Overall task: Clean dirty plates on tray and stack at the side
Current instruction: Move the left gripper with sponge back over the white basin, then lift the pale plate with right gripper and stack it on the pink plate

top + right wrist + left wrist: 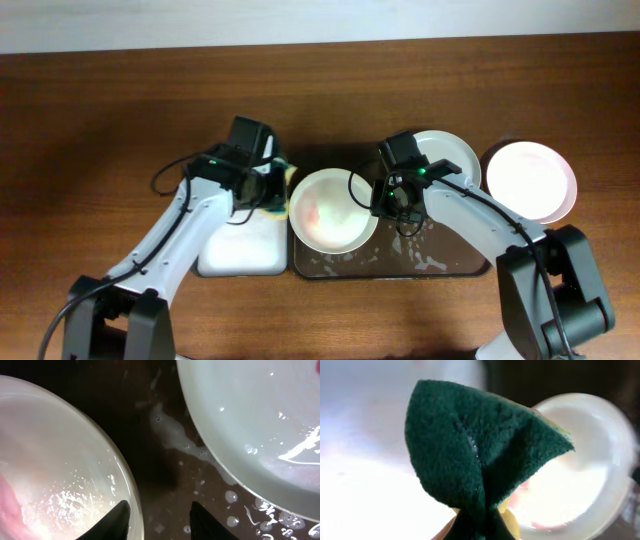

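Note:
The cream-white plate (333, 208) lies on the left part of the dark brown tray (400, 264) and carries pink-red smears (10, 495). A pale mint plate (450, 158) sits at the tray's back right, half under my right arm. The pinkish-white plate (530, 180) rests on the table right of the tray. My right gripper (386, 200) is open at the cream plate's right rim (134, 495), with one finger over the plate and the other finger over the wet tray (165, 465). My left gripper (268, 186) is shut on a green and yellow sponge (480, 455), just left of the cream plate (580, 475).
A smaller white tray (240, 246) lies under my left arm, left of the brown tray. Foam and water drops (175, 435) cover the tray floor between the two plates. The mint plate (260, 420) is wet. Bare wooden table (90, 150) stretches to the far left.

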